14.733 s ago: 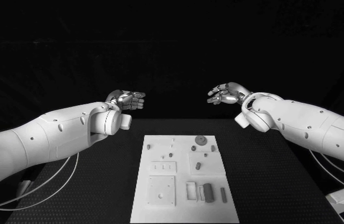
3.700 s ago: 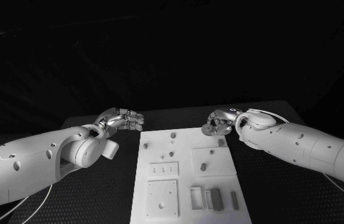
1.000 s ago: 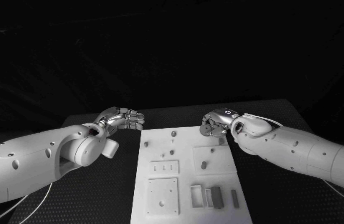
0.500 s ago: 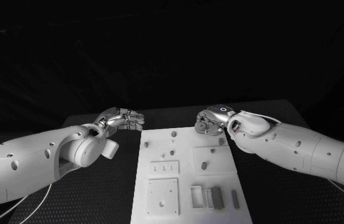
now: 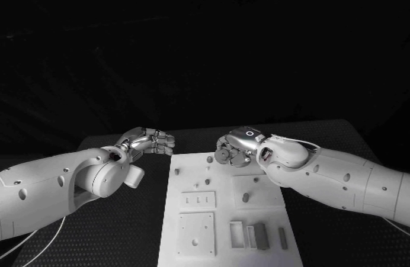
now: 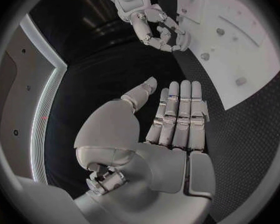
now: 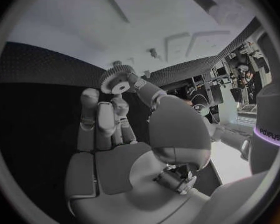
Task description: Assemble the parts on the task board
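White task board [image 5: 224,219] far edge, frame centre: your right robot hand [image 5: 230,151] pinches a gear [image 7: 117,80]; left robot hand [image 5: 152,142] curled empty, on the left over bare counter [image 5: 128,219].

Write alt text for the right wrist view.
The right robot hand holds a small toothed gear at its fingertips, above the far edge of the white task board. Small pegs and raised square blocks stand on the board beyond it.

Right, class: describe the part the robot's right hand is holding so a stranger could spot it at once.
Start at the long white task board on the black table, and follow it to its far end. There the silver right hand pinches a small round toothed gear with a pale hub, the only toothed part in sight.
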Tool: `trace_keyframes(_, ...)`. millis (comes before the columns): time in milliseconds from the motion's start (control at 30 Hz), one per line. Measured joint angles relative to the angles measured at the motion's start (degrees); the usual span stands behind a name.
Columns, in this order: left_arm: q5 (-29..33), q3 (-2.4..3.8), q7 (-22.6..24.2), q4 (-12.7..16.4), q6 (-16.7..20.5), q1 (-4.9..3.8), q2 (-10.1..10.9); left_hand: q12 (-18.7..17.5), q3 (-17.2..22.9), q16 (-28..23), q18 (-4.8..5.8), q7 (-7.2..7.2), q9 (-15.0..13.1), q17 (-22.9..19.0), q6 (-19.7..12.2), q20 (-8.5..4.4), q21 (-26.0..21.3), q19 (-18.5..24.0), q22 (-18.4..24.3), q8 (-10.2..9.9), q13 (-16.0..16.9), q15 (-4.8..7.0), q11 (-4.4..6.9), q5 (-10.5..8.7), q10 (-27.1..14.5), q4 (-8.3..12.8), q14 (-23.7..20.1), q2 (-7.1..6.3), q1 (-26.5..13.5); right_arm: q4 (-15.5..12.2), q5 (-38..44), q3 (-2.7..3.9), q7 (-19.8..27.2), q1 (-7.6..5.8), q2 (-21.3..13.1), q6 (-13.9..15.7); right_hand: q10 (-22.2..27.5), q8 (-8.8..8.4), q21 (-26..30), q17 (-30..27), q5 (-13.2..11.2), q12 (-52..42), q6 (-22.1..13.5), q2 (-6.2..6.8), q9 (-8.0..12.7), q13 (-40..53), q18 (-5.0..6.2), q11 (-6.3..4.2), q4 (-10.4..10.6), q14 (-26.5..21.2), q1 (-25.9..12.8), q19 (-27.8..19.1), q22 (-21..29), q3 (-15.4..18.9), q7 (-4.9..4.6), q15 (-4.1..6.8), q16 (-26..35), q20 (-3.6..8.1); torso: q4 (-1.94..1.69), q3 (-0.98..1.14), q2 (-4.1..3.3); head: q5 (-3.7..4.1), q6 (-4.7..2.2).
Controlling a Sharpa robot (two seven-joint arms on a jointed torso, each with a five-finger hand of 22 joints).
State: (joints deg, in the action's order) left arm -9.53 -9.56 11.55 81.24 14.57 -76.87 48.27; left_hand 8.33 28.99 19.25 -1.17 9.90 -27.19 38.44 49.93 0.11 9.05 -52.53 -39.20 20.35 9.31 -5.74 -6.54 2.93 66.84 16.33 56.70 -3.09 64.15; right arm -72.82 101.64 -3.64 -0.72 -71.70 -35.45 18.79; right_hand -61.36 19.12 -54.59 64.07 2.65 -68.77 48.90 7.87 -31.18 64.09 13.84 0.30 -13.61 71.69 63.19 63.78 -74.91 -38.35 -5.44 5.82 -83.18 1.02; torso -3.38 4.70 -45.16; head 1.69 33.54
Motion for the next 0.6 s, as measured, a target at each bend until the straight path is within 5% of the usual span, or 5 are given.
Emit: trace_keyframes(600, 0.0, 0.01, 0.0, -0.1, 0.0, -0.01, -0.2, 0.0, 0.0, 0.0, 0.01, 0.0, 0.0, 0.1, 0.0, 0.0, -0.2, 0.0, 0.0, 0.0, 0.0, 0.0, 0.0, 0.0, 0.0, 0.0, 0.0, 0.0, 0.0, 3.8, 1.0, -1.1, 0.3, 0.88, 6.7, -0.4, -0.1, -0.35, 0.0, -0.3, 0.0, 0.0, 0.4, 0.0, 0.2, -0.1, 0.04, -0.31, 0.2, 0.0, 0.0, 0.2, 0.0, -0.2, 0.41, -0.02, 0.0, 0.01, -0.24, -0.03, -0.03, -0.68, 0.34)
